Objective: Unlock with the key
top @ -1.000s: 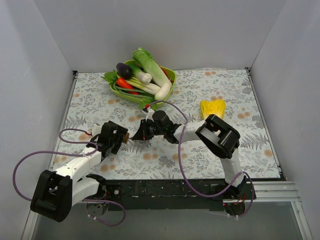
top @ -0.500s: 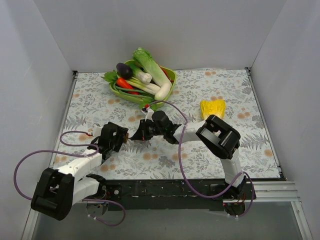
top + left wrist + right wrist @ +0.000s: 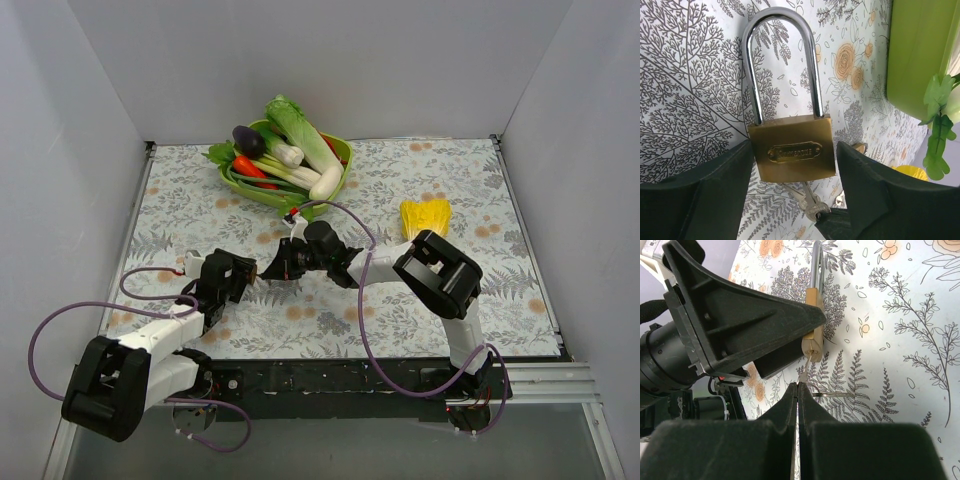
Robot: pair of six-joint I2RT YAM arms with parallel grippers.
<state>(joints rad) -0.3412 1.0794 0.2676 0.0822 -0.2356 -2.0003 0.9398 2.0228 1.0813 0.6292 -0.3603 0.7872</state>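
A brass padlock [image 3: 790, 150] with a silver shackle is held up above the floral cloth, its body between my left gripper's [image 3: 794, 146] fingers, which press on both its sides. A thin grey key [image 3: 807, 197] sticks into the lock's bottom face. My right gripper [image 3: 797, 386] is shut on the key's [image 3: 805, 371] head, and the blade reaches into the padlock [image 3: 813, 340]. A second key hangs from the ring [image 3: 837, 395] above the cloth. In the top view the left gripper [image 3: 238, 272] and right gripper [image 3: 278, 268] meet at the padlock [image 3: 253, 270].
A green bowl [image 3: 343, 160] of vegetables stands at the back centre, its wall near the lock in the left wrist view [image 3: 915, 55]. A yellow object [image 3: 425, 215] lies right of centre. Purple cables [image 3: 150, 272] loop by the left arm. Grey walls enclose three sides.
The left arm has shifted slightly and its cable loop moved. The left gripper has closed in on the padlock, and the right gripper keeps its hold on the key.
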